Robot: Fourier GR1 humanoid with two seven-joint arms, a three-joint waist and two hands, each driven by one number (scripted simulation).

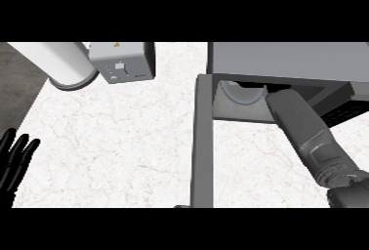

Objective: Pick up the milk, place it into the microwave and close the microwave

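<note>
Placing step in hand, by judgement: right forearm (306, 132) reached far into open microwave (288, 61) at far right of worktop (115, 146). Right hand itself buried inside cavity, not seen; could not tell whether clenched, released or grasping anything. Milk not seen anywhere on worktop; presumably inside cavity with the hidden hand, unconfirmed. Pale round turntable plate (241, 93) glimpsed in cavity, just left of forearm. Microwave door (203, 146) swung wide, seen edge-on, running from cavity's left corner toward near edge. Left hand (16, 156) at near left edge, fingers up and straight, released, resting, holding nothing. Elsewhere: white cylinder on dark round base (61, 63) at far left; small grey box with switch (121, 62) just right of it, well apart from microwave. Next move, judged: let go of milk on plate, draw forearm straight back out clear of door frame, then swing door to the right until closed. Risk noted: forearm close to cavity's right side; sideways withdrawal could knock milk over.
</note>
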